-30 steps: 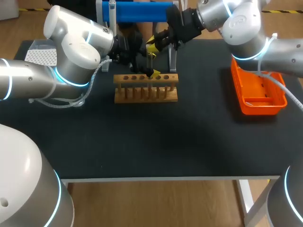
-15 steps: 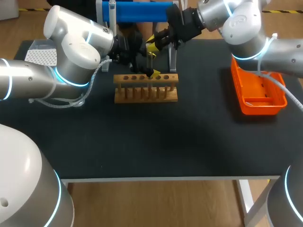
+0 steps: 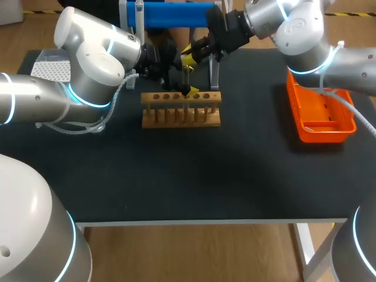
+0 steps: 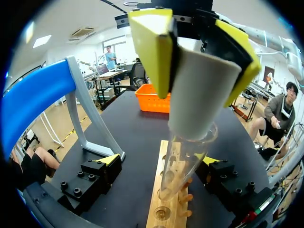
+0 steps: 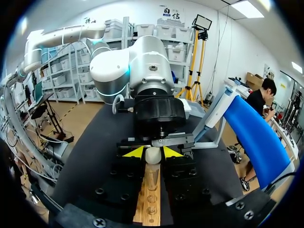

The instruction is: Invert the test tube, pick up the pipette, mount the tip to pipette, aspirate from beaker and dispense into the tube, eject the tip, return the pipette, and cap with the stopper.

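The right gripper (image 4: 197, 61) is closed on the white tapered stopper (image 4: 202, 99), with a yellow pad on each of two opposite sides. The stopper sits in the mouth of the clear test tube (image 4: 183, 161). The tube stands open end up in a hole near the middle of the light wooden rack (image 3: 181, 111), leaning a little.

Holding the stopper alone seems sensible. The arm can press straight down the tube while the rack takes the push, so I judge this to be the final capping step, close to seated.

The left gripper comes in from the rack's left with its fingers spread wide, one on each side of the tube and low near the rack's top board. Neither finger appears to touch the glass. It is likely placed there as a guard, ready to steady the tube if the press tips it.

The orange plastic basket (image 3: 320, 114) lies well apart to the rack's right — out of both arms' way. The white perforated tray (image 3: 50, 67) sits off to the rack's left. The risk is an off-axis push, which could rock the tube in its hole.
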Motion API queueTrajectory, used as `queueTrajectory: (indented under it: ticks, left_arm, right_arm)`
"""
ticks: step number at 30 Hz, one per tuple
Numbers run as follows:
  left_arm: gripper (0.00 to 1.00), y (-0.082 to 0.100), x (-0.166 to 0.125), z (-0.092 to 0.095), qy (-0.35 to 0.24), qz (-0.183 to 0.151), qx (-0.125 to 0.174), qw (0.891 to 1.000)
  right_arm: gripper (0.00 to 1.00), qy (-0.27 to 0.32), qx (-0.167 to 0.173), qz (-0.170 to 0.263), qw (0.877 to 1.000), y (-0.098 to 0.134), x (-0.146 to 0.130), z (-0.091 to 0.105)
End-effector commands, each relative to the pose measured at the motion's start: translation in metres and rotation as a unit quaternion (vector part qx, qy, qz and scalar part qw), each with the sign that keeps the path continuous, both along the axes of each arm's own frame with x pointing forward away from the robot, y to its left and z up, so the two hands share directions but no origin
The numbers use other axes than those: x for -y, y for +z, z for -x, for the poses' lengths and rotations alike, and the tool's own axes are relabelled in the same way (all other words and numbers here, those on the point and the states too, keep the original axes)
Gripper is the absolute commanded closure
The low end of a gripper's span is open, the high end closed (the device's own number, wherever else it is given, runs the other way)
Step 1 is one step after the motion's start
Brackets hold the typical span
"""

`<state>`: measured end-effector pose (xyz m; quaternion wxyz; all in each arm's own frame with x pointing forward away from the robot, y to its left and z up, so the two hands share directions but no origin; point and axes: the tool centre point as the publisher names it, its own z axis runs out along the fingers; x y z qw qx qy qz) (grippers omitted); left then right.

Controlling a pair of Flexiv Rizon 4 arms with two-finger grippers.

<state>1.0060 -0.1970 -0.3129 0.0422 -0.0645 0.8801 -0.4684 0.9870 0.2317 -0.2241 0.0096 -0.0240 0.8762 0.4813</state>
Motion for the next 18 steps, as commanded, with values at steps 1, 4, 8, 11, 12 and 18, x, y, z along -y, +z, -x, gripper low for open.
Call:
queueTrajectory:
  ticks: [1, 4, 8, 11, 12, 18]
  left_arm:
    - [0.00, 0.0002, 0.0000, -0.0010, -0.001, -0.001, -0.001, 1.000]
    - [0.00, 0.0002, 0.0000, -0.0010, -0.001, -0.001, -0.001, 1.000]
    - [0.00, 0.0002, 0.0000, -0.0010, -0.001, -0.001, -0.001, 1.000]
    - [0.00, 0.0002, 0.0000, -0.0010, -0.001, -0.001, -0.001, 1.000]
    - [0.00, 0.0002, 0.0000, -0.0010, -0.001, -0.001, -0.001, 1.000]
    - [0.00, 0.0002, 0.0000, -0.0010, -0.001, -0.001, -0.001, 1.000]
  right_arm:
    - [1.00, 0.001, -0.001, 0.002, 1.000, -0.0012, 0.0005, -0.0016]
    - [1.00, 0.000, -0.001, 0.004, 1.000, -0.0031, 0.0010, -0.0030]
    - [1.00, -0.001, -0.002, 0.007, 1.000, -0.0072, 0.0014, -0.0025]
    - [1.00, -0.001, -0.003, 0.010, 1.000, -0.0101, 0.0022, -0.0020]
    - [1.00, -0.001, -0.003, 0.010, 1.000, -0.0106, 0.0022, -0.0021]
    - [1.00, -0.003, -0.004, 0.008, 1.000, -0.0098, 0.0021, -0.0036]
